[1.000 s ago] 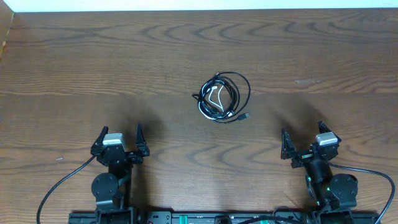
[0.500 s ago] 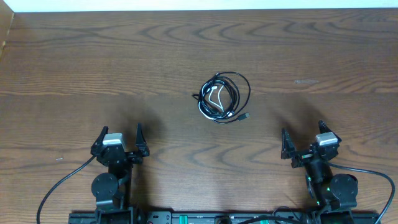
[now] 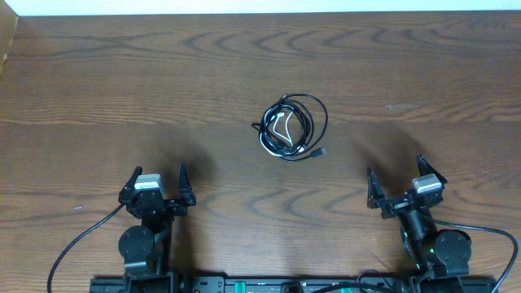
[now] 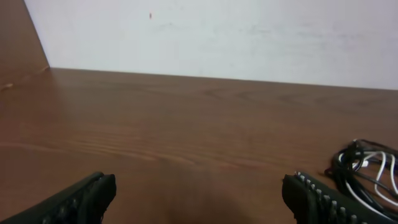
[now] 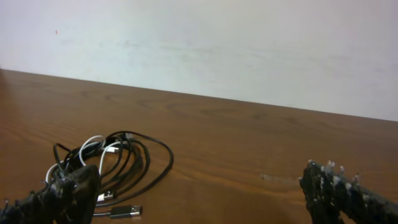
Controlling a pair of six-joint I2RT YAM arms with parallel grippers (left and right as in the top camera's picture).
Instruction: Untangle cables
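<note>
Shows the cables (image 3: pixel 291 129) bunched in one small loose coil near the middle of the table (image 3: pixel 98 89), touching nothing else. Thin round cords, glossy: long black loops (image 3: pixel 266 140) on the outside, a shorter white cord (image 3: pixel 282 120) curled within, a small plug (image 3: pixel 319 152) poking out toward the right. Probably handles as very light, soft and limp, with no stiffness to push against; likely slides on the smooth wood and drags the whole bunch along when pulled at one point. Best to pinch a free end or an outer black loop standing clear of the rest, and to pin another part against the table while drawing the first away. Worth avoiding a hard squeeze on the plug, and worth expecting so thin a cord to slip from between the pads (image 4: pixel 314 191). Finds the left gripper (image 3: pixel 158 175) at the table's near edge, left of middle, jaws spread wide, nothing between them; the right gripper (image 3: pixel 395 169) likewise at the near edge, right of middle, wide apart and empty. Ridged, dark, rubbery-looking pads in both wrist views. Table of dark brown wood, flat, with bold wavy grain and a faint sheen; past its far edge, a plain white wall (image 5: pixel 249 43).
</note>
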